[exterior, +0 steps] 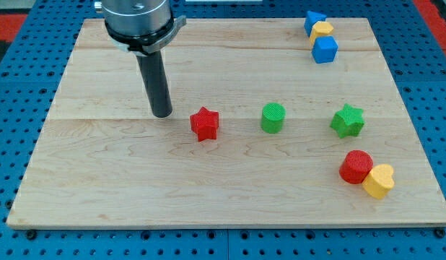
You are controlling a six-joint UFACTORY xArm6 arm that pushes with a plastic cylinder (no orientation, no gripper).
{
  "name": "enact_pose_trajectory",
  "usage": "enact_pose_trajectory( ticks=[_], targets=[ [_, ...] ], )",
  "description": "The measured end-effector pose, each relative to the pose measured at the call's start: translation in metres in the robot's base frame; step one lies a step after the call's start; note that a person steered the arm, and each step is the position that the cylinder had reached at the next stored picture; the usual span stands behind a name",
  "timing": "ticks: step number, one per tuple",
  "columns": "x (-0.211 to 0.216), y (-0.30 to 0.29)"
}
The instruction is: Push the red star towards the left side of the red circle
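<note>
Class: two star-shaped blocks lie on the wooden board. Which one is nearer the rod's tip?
The red star block, just right of my tip; the green star block lies far right.

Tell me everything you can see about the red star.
The red star is a small, chunky, matte block that looks like plastic, lying flat on the wooden board, left of centre. Nothing touches it. My tip stands just to its left with a small gap; the green cylinder sits apart on its right.

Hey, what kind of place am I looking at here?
Likely a robotics lab bench: a pale wooden board sits on a blue perforated table, my tip rests left of a red star block, with other small coloured blocks scattered around.
</note>
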State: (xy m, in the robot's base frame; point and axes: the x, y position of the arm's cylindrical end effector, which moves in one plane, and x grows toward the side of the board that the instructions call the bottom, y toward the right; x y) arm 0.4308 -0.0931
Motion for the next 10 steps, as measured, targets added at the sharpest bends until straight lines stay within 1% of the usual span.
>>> enact_pose_trajectory(
  ticks=[1,2,3,4,5,6,7,9,10],
  targets=[
    [0.016,0.03],
    [0.05,0.055],
    [0.037,0.038],
    [0.026,0.01],
    [0.001,-0.029],
    [-0.019,-0.031],
    [-0.016,-0.019],
    [0.014,0.025],
    [0.053,0.125]
  ],
)
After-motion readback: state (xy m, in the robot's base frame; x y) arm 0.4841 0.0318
